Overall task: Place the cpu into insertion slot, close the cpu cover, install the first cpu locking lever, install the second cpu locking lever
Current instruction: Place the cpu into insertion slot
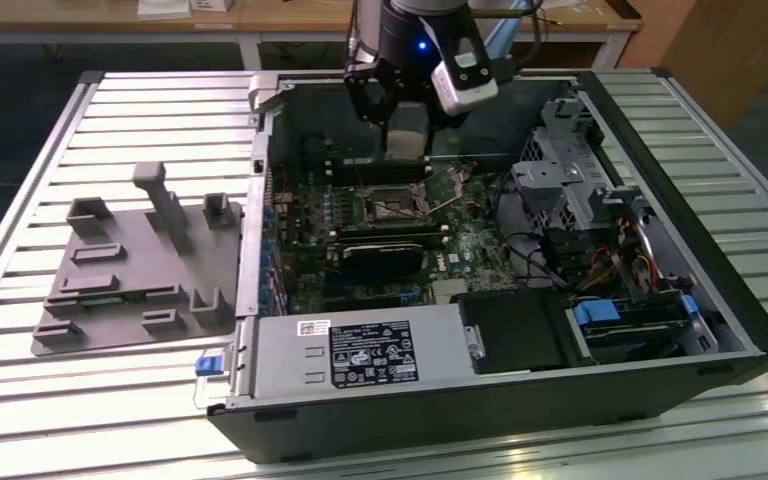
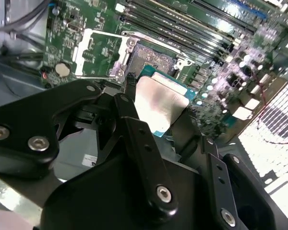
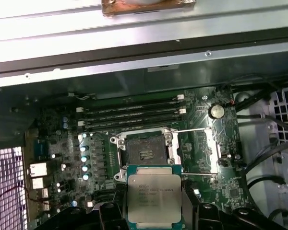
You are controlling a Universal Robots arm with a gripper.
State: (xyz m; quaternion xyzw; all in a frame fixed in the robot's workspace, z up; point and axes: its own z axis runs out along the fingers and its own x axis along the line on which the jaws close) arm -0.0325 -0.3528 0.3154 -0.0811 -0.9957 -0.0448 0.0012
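Observation:
My gripper [image 3: 153, 207] is shut on the cpu [image 3: 153, 199], gripping the small square chip by two opposite edges with its pale silver top facing the first wrist view. In both wrist views the cpu [image 2: 159, 103] hangs above the motherboard, just beside the insertion slot [image 3: 145, 153], a dark square recess that lies bare. The cpu cover [image 3: 198, 152] is a thin silver frame swung open flat next to the slot [image 2: 151, 57]. In the exterior view the gripper [image 1: 407, 150] hovers inside the open computer case, over the slot [image 1: 400, 207].
Long memory slots [image 3: 134, 112] run beside the socket. A black card [image 1: 384, 250] stands across the board below it. The drive cage [image 1: 564, 190] and cables [image 1: 624, 260] crowd the exterior view's right. A grey fixture tray [image 1: 131, 270] lies outside the case on the slatted table.

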